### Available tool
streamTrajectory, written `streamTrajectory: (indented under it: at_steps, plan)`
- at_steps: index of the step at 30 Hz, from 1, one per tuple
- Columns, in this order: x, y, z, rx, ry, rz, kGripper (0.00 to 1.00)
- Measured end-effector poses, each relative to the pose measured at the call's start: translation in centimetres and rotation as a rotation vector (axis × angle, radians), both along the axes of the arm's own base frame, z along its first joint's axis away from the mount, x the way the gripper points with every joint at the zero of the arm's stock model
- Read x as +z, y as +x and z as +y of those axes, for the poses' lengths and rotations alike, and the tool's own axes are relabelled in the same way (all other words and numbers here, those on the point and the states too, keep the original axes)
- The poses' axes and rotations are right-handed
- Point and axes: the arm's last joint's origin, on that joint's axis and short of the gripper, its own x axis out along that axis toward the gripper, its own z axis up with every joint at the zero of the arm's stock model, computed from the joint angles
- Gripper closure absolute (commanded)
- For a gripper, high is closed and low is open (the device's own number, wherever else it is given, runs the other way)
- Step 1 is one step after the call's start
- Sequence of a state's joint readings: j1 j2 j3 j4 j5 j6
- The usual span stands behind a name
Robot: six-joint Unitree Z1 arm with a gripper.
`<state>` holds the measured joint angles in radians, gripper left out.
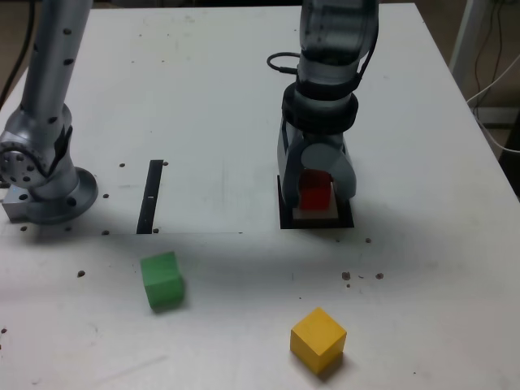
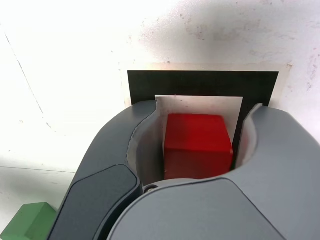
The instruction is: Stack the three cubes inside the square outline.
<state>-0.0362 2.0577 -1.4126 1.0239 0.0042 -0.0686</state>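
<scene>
The red cube [image 1: 315, 191] [image 2: 197, 145] rests inside the square outline [image 1: 286, 219] [image 2: 200, 82], on its white centre. My gripper [image 1: 316, 193] [image 2: 201, 117] straddles it from above, open, and the wrist view shows a narrow gap between the cube and each jaw. The green cube [image 1: 162, 280] [image 2: 27, 222] lies on the table toward the exterior view's front left. The yellow cube [image 1: 318, 339] sits near the front edge, turned corner-on, and does not show in the wrist view.
A narrow black strip [image 1: 151, 197] lies on the white table to the left of the outline in the exterior view. The arm's metal base [image 1: 41, 175] stands at the far left. A black cable [image 1: 280, 61] loops behind the arm. Small dark specks dot the tabletop.
</scene>
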Motion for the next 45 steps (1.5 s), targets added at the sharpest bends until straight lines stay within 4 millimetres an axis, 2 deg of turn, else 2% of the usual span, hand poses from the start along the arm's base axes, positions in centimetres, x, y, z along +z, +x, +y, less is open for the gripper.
streamTrajectory:
  at_steps: [7,20,27,32,45]
  plan:
    - [0.1,-0.3,0.0,0.000,0.004,0.000,0.01]
    - [3.0,-2.5,-0.4,-0.020,0.031,-0.042,0.00]
    - [4.9,-3.6,-2.4,-0.050,0.049,-0.052,0.00]
    - [6.2,-4.1,-4.9,-0.099,0.051,-0.074,0.00]
    - [7.1,-4.5,-10.0,-0.175,0.048,-0.090,0.00]
